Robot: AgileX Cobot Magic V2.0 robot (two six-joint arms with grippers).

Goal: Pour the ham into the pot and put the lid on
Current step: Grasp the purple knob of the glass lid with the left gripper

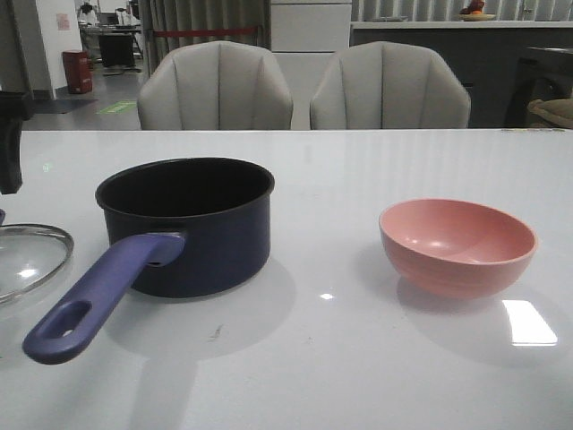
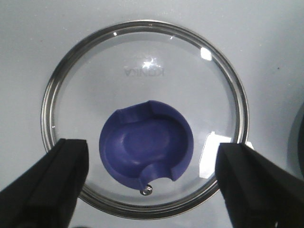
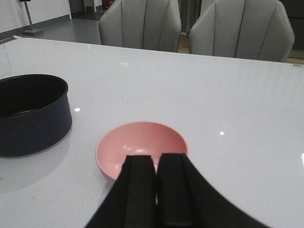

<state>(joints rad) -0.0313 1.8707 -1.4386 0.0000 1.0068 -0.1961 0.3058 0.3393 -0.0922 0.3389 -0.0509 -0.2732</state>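
- A white glossy table (image 1: 340, 376) fills the foreground of the front view.
- The pot (image 1: 192, 224), dark navy with a black inside, stands upright left of centre. Its long purple-blue handle (image 1: 94, 300) points toward the camera and to the left.
- At the far left edge lies the lid (image 1: 27, 260), clear glass with a steel rim, flat on the table and apart from the pot.
- In the left wrist view the left gripper (image 2: 152, 180) hovers above the lid's purple-blue knob (image 2: 146, 146), fingers spread wide on either side, not touching it.
- A pink bowl (image 1: 458, 244) sits upright to the right, well apart from the pot. No ham can be made out in the bowl or the pot.
- The right gripper (image 3: 156, 190) hangs near the bowl's rim, fingers pressed together, holding nothing.
- Two grey chairs (image 1: 304, 85) stand behind the table.
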